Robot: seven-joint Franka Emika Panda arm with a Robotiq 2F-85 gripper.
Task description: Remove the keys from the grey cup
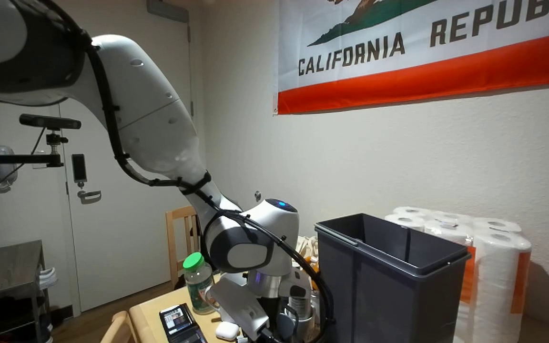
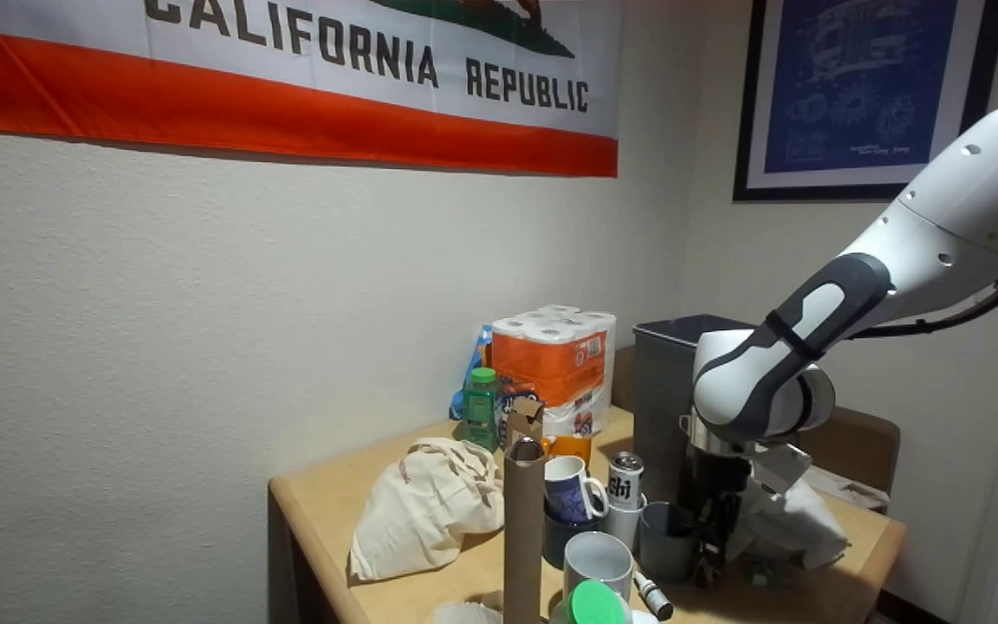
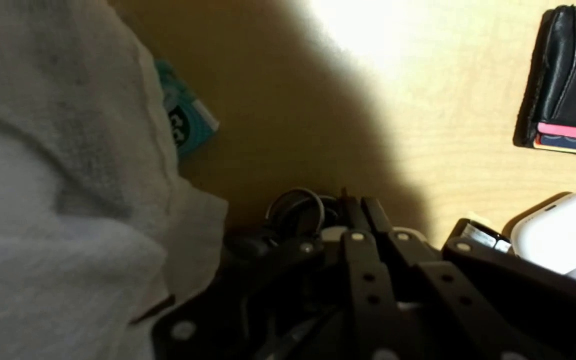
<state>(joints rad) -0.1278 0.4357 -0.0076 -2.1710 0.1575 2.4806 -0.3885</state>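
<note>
Item, the keys (image 3: 293, 215): showing right beside your hand (image 3: 360, 200) and, as best judged, out of the grey cup (image 2: 659, 559), so the removal itself looks done. Item, your hand: jaws narrow, nearly meeting, low over the bench (image 3: 458, 165) just beside the cup; you cannot tell from these views whether they pinch the keys. Outstanding, by judgement: setting the keys down, if held, and backing away.
</note>
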